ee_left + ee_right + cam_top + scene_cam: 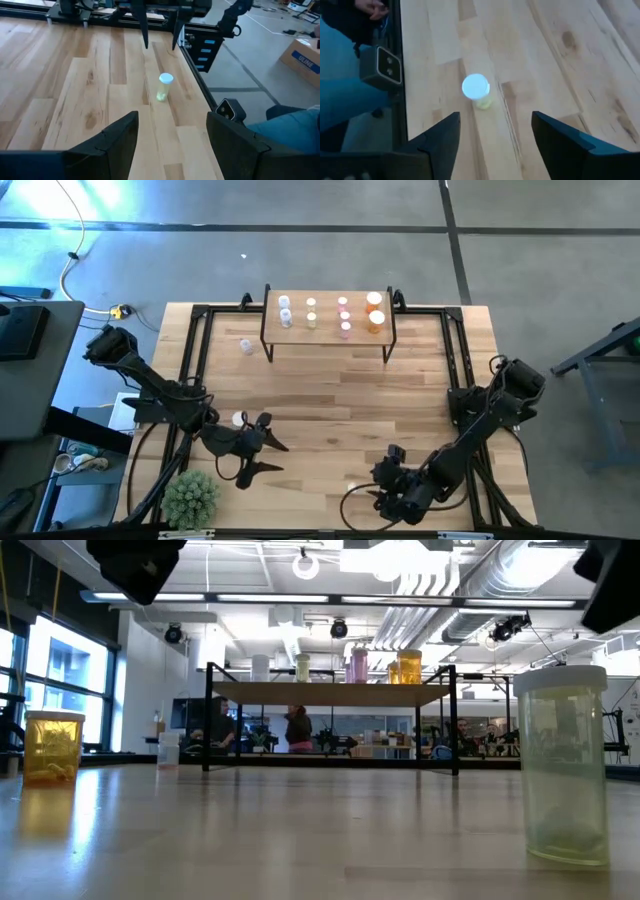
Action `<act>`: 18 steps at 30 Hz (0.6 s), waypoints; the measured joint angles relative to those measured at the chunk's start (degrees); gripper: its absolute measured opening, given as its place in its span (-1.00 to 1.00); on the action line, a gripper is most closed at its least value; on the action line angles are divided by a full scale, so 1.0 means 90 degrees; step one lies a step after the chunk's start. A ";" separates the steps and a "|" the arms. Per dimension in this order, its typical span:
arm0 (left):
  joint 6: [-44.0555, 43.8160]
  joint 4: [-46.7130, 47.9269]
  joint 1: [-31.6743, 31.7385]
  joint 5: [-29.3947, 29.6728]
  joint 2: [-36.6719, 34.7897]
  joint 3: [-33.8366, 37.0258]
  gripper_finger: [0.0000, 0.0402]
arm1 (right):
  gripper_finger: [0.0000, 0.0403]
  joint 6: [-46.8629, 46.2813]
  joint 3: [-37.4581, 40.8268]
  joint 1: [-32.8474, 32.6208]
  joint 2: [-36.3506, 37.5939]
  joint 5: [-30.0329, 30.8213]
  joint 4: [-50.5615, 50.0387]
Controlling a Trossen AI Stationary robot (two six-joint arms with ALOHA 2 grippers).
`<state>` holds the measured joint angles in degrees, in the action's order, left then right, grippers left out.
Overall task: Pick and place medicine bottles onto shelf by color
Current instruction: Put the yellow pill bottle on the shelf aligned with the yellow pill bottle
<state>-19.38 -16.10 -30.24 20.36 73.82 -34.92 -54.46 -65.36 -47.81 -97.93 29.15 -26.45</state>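
Observation:
The shelf (328, 320) stands at the table's far middle with several white-capped bottles on its top, bluish-clear at the left through yellow and pink to orange (375, 320) at the right; it also shows in the low view (330, 692). A pale yellow bottle (476, 90) stands upright on the table near the front edge, just ahead of my open right gripper (492, 150), which is apart from it. My open, empty left gripper (272, 457) faces that same bottle (165, 86) from farther off. An orange-tinted bottle (52, 745) stands beside my left arm (238, 419).
One small bottle (246, 346) stands on the table left of the shelf. A green plant (190, 498) sits at the near left corner. Black frame rails (195, 360) run along the table's sides. A person's blue-clad legs (295, 125) are just beyond the front edge.

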 joint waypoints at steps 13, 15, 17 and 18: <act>0.0000 -0.0002 0.0002 0.0002 0.0000 0.0000 0.12 | 0.23 0.0608 0.0000 0.0104 -0.0925 0.0334 0.1161; 0.0000 0.0000 0.0002 0.0002 0.0000 0.0000 0.12 | 0.23 0.0627 0.0000 0.0133 -0.1022 0.0378 0.1306; 0.0000 -0.0003 0.0002 0.0002 0.0000 0.0000 0.12 | 0.23 0.0615 0.0000 0.0152 -0.1117 0.0415 0.1330; 0.0000 -0.0002 0.0002 0.0003 0.0000 0.0000 0.12 | 0.23 0.0624 0.0000 0.0171 -0.1165 0.0427 0.1356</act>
<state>-19.38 -16.12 -30.22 20.39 73.82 -34.92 -48.84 -65.36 -46.26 -108.41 32.99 -14.24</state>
